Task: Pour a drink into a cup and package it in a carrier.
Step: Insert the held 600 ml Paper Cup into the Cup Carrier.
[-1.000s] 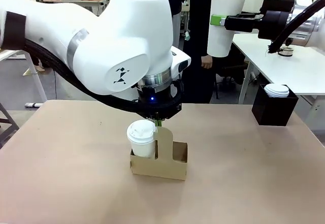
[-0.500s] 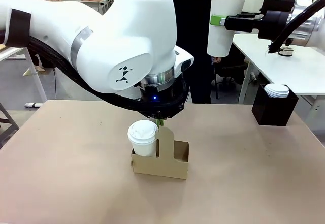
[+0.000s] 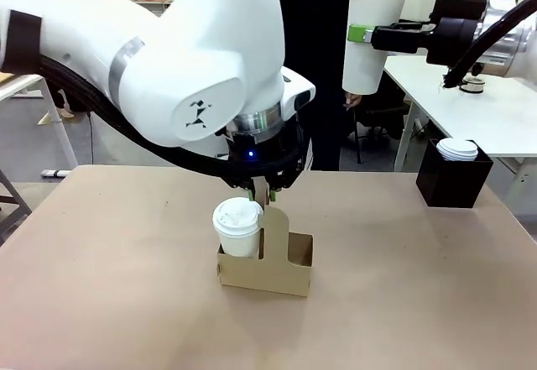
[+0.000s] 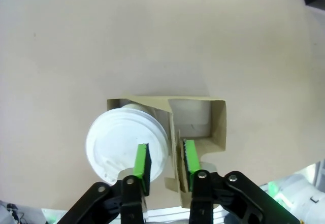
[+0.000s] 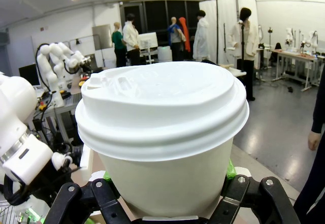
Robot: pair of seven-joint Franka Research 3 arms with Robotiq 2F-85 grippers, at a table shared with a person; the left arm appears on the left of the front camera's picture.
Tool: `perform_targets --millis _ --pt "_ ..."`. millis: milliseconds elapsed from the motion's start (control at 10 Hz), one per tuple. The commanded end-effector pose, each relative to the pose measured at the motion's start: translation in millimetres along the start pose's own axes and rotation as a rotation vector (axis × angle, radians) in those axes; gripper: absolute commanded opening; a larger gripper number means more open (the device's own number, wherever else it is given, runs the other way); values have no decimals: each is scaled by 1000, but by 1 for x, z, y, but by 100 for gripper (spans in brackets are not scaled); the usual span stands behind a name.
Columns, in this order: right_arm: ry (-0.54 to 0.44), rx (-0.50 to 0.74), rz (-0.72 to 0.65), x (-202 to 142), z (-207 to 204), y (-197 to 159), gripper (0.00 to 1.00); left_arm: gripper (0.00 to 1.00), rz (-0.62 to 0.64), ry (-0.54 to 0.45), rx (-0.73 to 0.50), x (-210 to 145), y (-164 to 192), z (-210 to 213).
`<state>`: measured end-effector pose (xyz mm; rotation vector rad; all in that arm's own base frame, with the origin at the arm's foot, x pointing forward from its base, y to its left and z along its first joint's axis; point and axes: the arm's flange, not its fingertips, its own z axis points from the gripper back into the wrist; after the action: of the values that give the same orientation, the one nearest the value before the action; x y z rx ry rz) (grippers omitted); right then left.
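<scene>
Hidden bits first. Front view: L arm's wrist covers most of the left gripper (image 4: 166, 152), just a finger stub shows above the carrier (image 3: 277, 276) handle (image 3: 273, 231). Lower half of the cup (image 3: 237, 223) is sunk in the carrier slot, so the walls hide it. Lids on both cups, can't see inside. R wrist view: second cup (image 3: 367, 64) base cut off at bottom edge. Person (image 3: 323, 68) behind the carrier, cut off at frame top.

L arm: comes in from carrier's left, wrist straight above the carrier, fingers pointing down. Jaws partly open, straddling the handle top. Clear gap btwn handle and the pad (image 4: 142, 160) on the cup side. Other pad is close to the handle, can't tell if touching. Nothing gripped.

R arm: right gripper (image 3: 369, 34) high above & right of the carrier, fingers level, clamped on second cup's sides well below the lid.

Orientation: carrier flat on table (image 3: 126, 286), long axis roughly L-R, slightly skewed, handle upright mid-carrier. Cup upright in carrier's left slot, lid up. Second cup also upright, axis vertical. Black box (image 3: 449, 187) well right of the carrier.
</scene>
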<state>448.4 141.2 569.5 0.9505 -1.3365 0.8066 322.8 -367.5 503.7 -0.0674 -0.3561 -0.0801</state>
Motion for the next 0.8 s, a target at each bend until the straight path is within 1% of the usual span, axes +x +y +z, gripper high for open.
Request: perform_targets --millis 0,100,200,300,400,500,600,700 --pt "27 12 -13 -8 3 -9 84 100 -44 17 -69 0 21 24" --pt "49 71 -27 -18 7 -13 84 100 -64 16 -106 1 30 38" --pt "59 174 -46 -30 11 -15 84 95 -90 8 -158 2 42 52" --pt "45 254 -69 -44 14 -16 84 100 -158 24 -203 4 57 65" --pt "35 313 -69 -59 15 -14 84 100 -246 54 -251 5 76 72" --pt "26 368 -72 -76 16 -10 84 100 -334 48 -313 6 98 77" --pt "14 414 -84 -94 16 -4 84 100 -426 29 -337 7 122 79" --pt "5 465 -75 -116 13 5 84 100 -620 4 -318 5 143 75"
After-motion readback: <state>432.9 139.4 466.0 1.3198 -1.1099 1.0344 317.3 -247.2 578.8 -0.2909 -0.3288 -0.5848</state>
